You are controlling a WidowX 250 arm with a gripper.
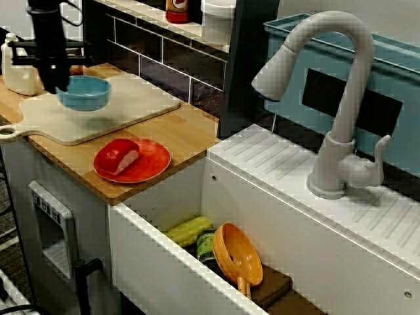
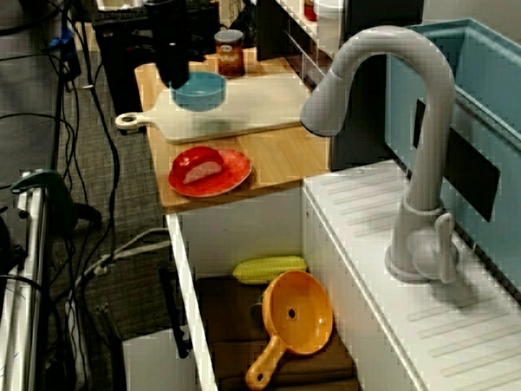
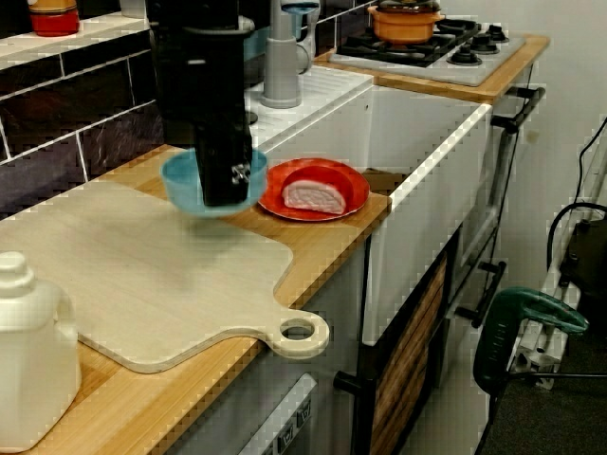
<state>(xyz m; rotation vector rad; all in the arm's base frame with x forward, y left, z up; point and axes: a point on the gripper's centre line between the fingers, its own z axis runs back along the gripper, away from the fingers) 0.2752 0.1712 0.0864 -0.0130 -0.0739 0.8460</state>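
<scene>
Wooden toy-kitchen counter point(image 1: 190, 134) beside a white sink point(image 1: 275, 210); black gripper point(image 3: 224, 194) stands vertical over the pale wooden cutting board point(image 3: 161, 284), jaws apparently clamped on the near rim of the round light-blue bowl point(image 1: 85, 95); bowl hangs upright, seemingly just clear of the board; red plate point(image 3: 332, 180) bearing a meat slice point(image 3: 308, 196) lies near, on the sink side.

One view stands close beside the faucet point(image 1: 344, 92), facing across the sink point(image 1: 275, 216) toward the cutting board point(image 1: 138, 105) at far left. A second sits higher over the same end (floor cables fill its left side). The third looks the opposite way, low from the board's end toward the far stove point(image 3: 427, 47). All three share the red plate point(image 1: 154, 154) and the blue bowl point(image 1: 85, 95).
</scene>
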